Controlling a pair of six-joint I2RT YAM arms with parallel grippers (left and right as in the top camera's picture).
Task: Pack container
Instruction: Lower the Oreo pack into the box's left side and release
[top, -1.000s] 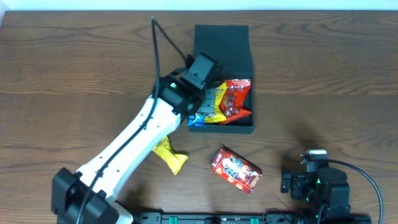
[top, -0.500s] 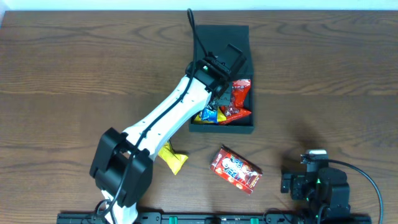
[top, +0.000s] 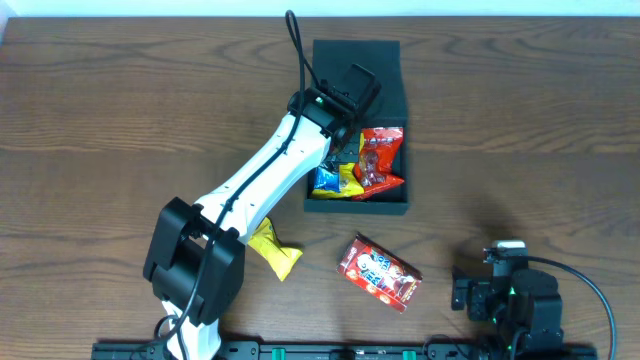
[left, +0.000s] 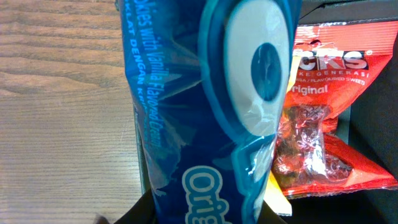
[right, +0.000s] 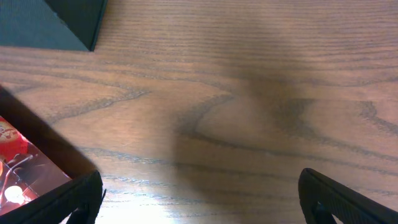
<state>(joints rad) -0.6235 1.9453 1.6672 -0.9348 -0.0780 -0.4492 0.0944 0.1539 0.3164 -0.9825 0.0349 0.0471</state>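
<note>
Table (top: 120, 120): container (top: 357, 207) sits at far centre, lid flapped back, open for loading. Left gripper (top: 340, 140) is over its left wall, pinching the blue biscuit packet (left: 205, 112) by one end so it hangs inward beside the red sweets bag (top: 380, 155); probably ready for release. Right gripper (right: 199, 205) is spread wide and empty, parked at the near right, likely to stay clear. Red packet (top: 380, 272) and yellow packet (top: 272, 248) lie unpacked on the table.

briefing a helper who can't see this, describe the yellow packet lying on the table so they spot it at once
Find the dark square container at the far middle of the table. Outside it, toward the near edge, two packets lie on the wood: the yellow packet sits left, partly hidden by the white arm. Its neighbour is a red packet, larger and boxier.
</note>
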